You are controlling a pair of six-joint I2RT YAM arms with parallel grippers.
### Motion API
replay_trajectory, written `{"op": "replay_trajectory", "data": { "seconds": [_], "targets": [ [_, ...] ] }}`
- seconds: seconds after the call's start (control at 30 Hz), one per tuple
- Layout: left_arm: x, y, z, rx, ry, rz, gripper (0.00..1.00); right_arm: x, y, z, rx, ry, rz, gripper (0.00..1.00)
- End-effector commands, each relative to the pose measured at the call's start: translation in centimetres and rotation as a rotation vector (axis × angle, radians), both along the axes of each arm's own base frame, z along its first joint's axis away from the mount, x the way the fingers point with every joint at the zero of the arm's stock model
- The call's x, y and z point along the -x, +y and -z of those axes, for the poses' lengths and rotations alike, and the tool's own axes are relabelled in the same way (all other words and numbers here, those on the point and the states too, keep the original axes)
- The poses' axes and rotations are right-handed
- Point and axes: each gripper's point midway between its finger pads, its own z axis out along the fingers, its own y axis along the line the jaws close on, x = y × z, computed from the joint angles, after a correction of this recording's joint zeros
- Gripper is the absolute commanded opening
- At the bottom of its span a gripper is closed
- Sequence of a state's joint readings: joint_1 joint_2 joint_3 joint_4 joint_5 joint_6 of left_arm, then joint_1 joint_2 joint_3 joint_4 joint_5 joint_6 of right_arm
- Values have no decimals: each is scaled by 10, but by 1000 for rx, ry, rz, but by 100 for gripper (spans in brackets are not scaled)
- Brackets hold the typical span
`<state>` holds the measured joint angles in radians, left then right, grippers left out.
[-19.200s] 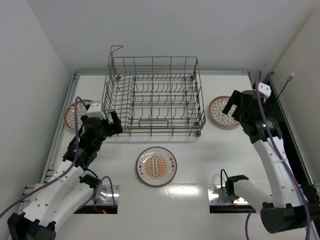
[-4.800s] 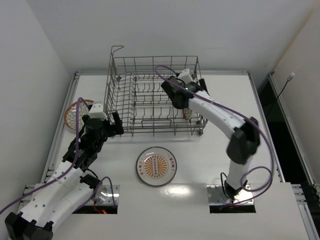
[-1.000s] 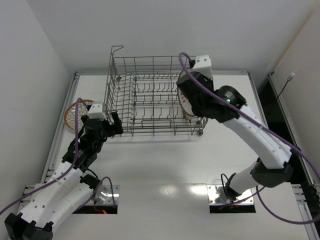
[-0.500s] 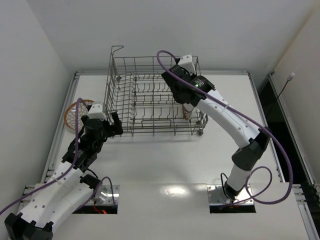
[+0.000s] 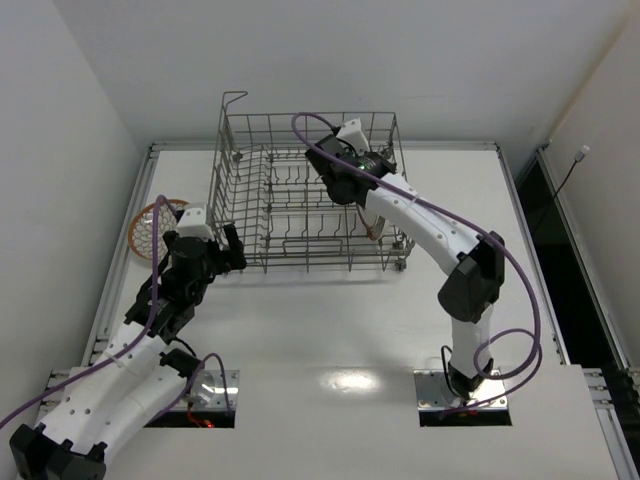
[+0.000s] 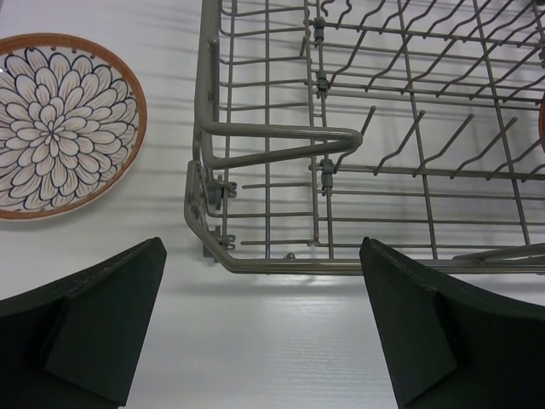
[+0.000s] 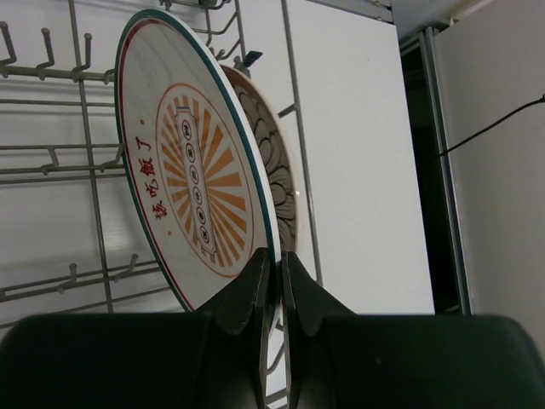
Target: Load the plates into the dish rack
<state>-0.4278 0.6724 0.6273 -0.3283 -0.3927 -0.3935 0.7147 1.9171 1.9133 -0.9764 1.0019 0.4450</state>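
Right gripper (image 7: 274,281): jaws pinched tight on the upper rim of the sunburst plate (image 7: 192,187). That plate stands on edge inside the dish rack (image 5: 310,262), at its right end. A brown-patterned plate (image 7: 281,183) stands on edge just behind it, very close; contact unclear. Left gripper (image 6: 262,285): jaws spread wide, nothing held, hovering above the table (image 6: 264,358) by the rack's near left corner. The flower-patterned plate (image 6: 60,123) lies flat on the table left of the rack.
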Motion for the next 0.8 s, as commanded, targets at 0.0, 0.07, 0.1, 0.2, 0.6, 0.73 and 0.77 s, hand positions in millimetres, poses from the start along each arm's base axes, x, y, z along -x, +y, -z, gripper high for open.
{"op": "replay_trajectory", "data": {
  "seconds": [0.0,0.07,0.1,0.2,0.6,0.73,0.77],
  "targets": [
    [-5,-3,-17,13,-43,-1,99,-13,4,-18,-9,-80,28,0],
    [-5,-3,-17,13,-43,-1,99,-14,7,-7,-12,-59,25,0],
    [-5,-3,-17,13,-43,-1,99,-12,8,1,-17,-44,24,0],
    [-5,-3,-17,13,-43,-1,99,-10,13,24,-43,0,17,0],
    [-4,0,-19,13,-52,-11,99,7,27,51,-289,79,-36,44],
    [-5,7,-20,16,-60,-63,99,13,28,5,-356,-4,-62,64],
    [-3,10,-21,22,-62,-78,99,15,25,-6,-366,-28,-60,68]
  ]
}}
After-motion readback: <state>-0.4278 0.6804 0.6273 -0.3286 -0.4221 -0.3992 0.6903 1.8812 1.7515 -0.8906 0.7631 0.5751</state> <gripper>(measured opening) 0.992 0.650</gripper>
